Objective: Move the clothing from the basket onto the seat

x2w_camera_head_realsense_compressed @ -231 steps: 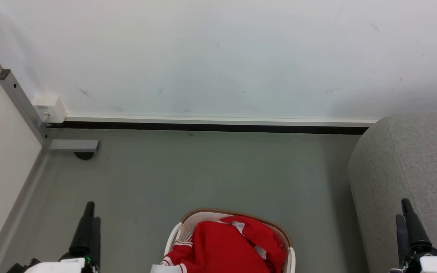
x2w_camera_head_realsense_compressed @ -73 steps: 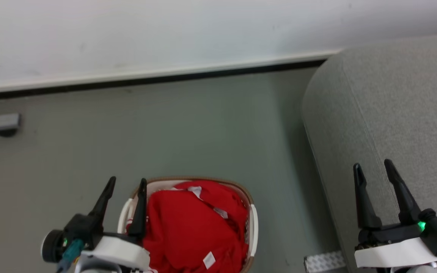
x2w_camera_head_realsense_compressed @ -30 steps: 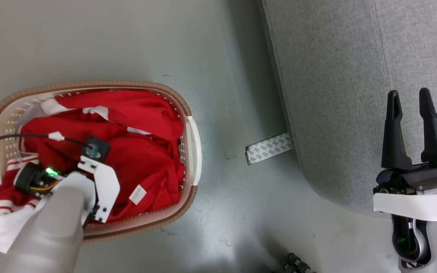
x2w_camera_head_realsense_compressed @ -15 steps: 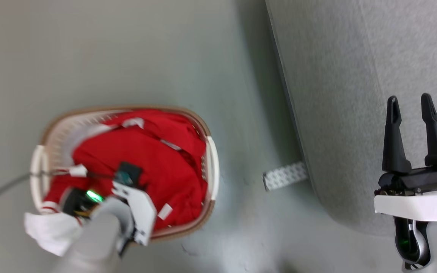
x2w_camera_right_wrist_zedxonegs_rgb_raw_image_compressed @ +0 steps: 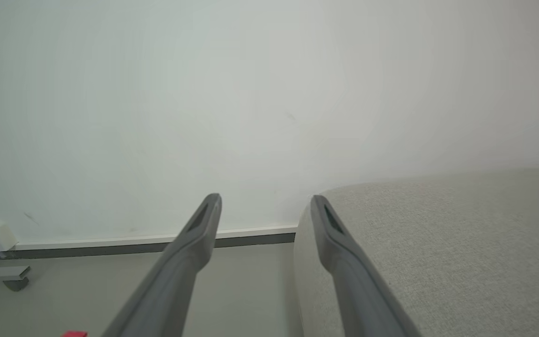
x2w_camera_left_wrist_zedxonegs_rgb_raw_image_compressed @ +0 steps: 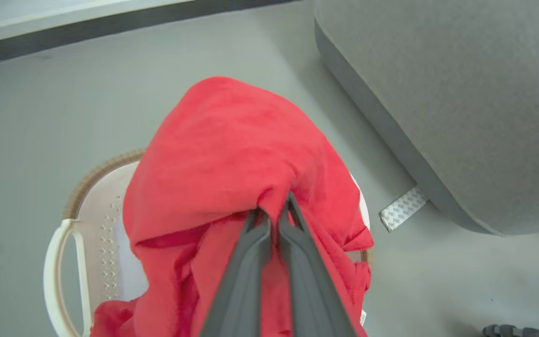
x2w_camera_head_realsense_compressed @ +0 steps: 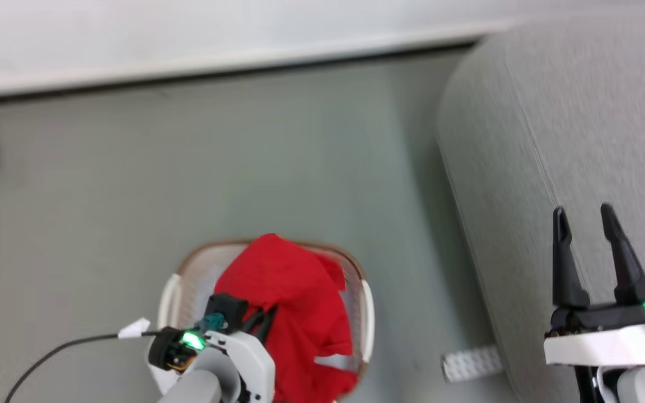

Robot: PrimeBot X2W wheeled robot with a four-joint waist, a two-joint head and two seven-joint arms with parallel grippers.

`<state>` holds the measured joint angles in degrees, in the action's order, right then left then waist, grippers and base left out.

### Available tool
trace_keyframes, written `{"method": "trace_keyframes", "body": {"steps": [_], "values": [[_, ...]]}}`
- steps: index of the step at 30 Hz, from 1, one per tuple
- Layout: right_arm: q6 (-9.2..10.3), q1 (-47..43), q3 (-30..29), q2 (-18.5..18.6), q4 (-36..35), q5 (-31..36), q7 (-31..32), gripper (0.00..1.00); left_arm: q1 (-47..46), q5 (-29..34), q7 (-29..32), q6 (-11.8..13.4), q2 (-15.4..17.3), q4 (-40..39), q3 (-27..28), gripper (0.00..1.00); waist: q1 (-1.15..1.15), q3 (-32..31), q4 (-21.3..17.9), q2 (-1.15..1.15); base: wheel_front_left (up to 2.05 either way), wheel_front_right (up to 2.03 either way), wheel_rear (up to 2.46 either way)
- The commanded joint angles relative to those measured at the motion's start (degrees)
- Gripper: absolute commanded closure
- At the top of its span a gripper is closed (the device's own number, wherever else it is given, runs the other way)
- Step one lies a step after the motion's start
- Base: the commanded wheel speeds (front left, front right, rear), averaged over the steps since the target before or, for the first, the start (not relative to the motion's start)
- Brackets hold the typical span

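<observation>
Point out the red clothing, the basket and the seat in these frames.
clothing (x2w_camera_left_wrist_zedxonegs_rgb_raw_image_compressed: 222, 140): left wrist view, on the raised hump of red fabric.
basket (x2w_camera_left_wrist_zedxonegs_rgb_raw_image_compressed: 101, 252): left wrist view, on its cream perforated wall.
seat (x2w_camera_head_realsense_compressed: 580, 112): head view, on its grey upholstered top.

Soft, even indoor light fills all three views and casts no hard shadows. It probably comes from overhead, though no lamp shows. The head view is smeared by motion blur: the seat (x2w_camera_head_realsense_compressed: 552, 140) loses its weave and the basket (x2w_camera_head_realsense_compressed: 365, 319) rim looks fuzzy. A dim shadow lies on the floor (x2w_camera_head_realsense_compressed: 244, 168) along the seat's edge. Two small green lights (x2w_camera_head_realsense_compressed: 191, 340) bloom into halos. The left wrist view is sharper, but the clothing (x2w_camera_left_wrist_zedxonegs_rgb_raw_image_compressed: 232, 154) is oversaturated and its folds look flattened. The fingers (x2w_camera_left_wrist_zedxonegs_rgb_raw_image_compressed: 244, 285) of the left gripper (x2w_camera_left_wrist_zedxonegs_rgb_raw_image_compressed: 274, 208) go soft near the lens. In the right wrist view the wall (x2w_camera_right_wrist_zedxonegs_rgb_raw_image_compressed: 204, 93) is bright and washed pale.
</observation>
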<state>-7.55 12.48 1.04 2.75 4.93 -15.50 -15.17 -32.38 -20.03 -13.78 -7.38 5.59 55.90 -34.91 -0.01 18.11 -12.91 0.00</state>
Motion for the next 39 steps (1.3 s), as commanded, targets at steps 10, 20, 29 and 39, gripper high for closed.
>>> {"method": "trace_keyframes", "body": {"steps": [10,20,29,39], "values": [[0.12,-5.2,1.1,0.2,2.1,0.3,0.0,0.0,4.5,-5.6,-0.6,0.1,2.2,-15.3,0.3,1.0,0.01,-15.2,8.7,0.0,0.0,0.0,0.0],[0.12,-7.3,5.2,0.2,2.7,-1.5,0.0,0.0,3.8,-8.3,6.5,3.9,5.5,-38.5,3.2,1.0,0.01,-18.5,10.5,0.0,0.0,0.0,0.0],[0.12,-7.7,7.3,0.2,1.5,-1.8,0.0,0.0,2.9,-9.5,12.6,7.7,7.8,-52.8,5.8,1.0,0.01,-19.1,10.2,0.0,0.0,0.0,0.0],[0.12,-7.1,10.6,0.2,-0.4,-1.1,0.0,0.0,5.1,-10.1,14.0,9.1,8.9,-55.6,6.0,1.0,0.01,-19.0,10.0,0.0,0.0,0.0,0.0]]}}
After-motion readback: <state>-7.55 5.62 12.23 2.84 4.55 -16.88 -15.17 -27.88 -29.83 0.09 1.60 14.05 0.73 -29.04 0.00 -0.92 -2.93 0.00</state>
